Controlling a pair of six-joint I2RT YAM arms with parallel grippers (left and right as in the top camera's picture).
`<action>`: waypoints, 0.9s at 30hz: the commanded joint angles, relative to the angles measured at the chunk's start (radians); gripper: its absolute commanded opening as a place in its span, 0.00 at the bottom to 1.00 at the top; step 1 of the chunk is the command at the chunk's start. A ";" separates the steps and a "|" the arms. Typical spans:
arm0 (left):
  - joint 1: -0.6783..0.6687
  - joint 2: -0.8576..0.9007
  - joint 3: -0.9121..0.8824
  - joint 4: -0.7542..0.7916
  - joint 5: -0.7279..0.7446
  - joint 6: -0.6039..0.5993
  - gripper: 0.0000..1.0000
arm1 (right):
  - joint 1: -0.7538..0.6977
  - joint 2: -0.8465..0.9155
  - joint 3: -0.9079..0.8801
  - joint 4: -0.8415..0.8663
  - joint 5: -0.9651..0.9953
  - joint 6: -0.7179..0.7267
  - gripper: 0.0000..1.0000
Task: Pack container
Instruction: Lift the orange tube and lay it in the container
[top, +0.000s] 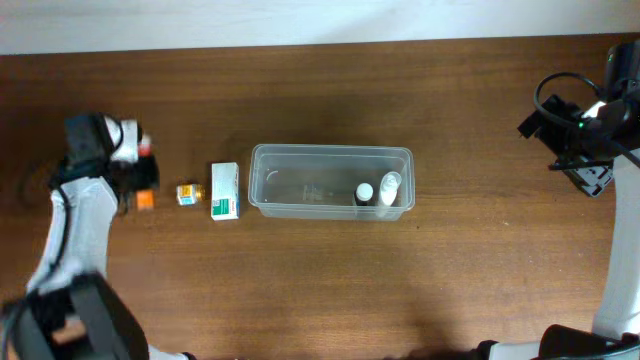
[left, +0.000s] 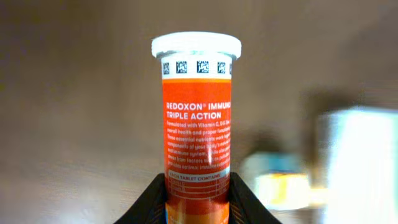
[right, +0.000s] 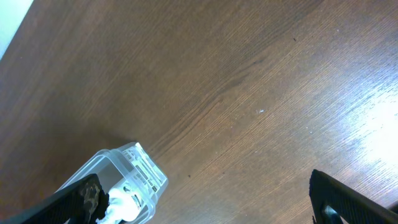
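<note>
Left gripper (left: 198, 202): it is squeezed tight on an orange tube (left: 198, 124); one black finger (left: 151, 200) presses each side near the bottom of the tube
Orange tube: it has a white cap on top and white words on its side; it stands straight up in the left wrist view
Where the left gripper is: at the left end of the table (top: 480, 280), well apart from the container (top: 330, 155)
Right gripper: it is wide open and holds nothing; its two dark fingers (right: 81, 198) sit far apart at the bottom corners of the right wrist view
Where the right arm (top: 590, 130) is: at the far right side of the table, well apart from the container
Container: a clear tub in the middle of the table, with its long side running left to right
Inside the container: a white bottle (top: 389, 188) and a small dark bottle with a white cap (top: 364, 192), side by side at the right end
White and green carton (top: 224, 190): it lies just beside the left end of the container
Small orange and yellow bottle (top: 187, 194): it sits just left of the carton, between the carton and the left gripper
</note>
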 joint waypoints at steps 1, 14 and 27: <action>-0.121 -0.163 0.085 -0.001 0.142 0.162 0.05 | -0.006 0.005 0.003 0.001 -0.002 -0.010 0.98; -0.687 -0.145 0.089 0.160 0.143 0.674 0.00 | -0.006 0.005 0.003 0.001 -0.002 -0.010 0.98; -0.747 0.113 0.089 0.236 0.143 0.674 0.00 | -0.006 0.005 0.003 0.001 -0.002 -0.010 0.98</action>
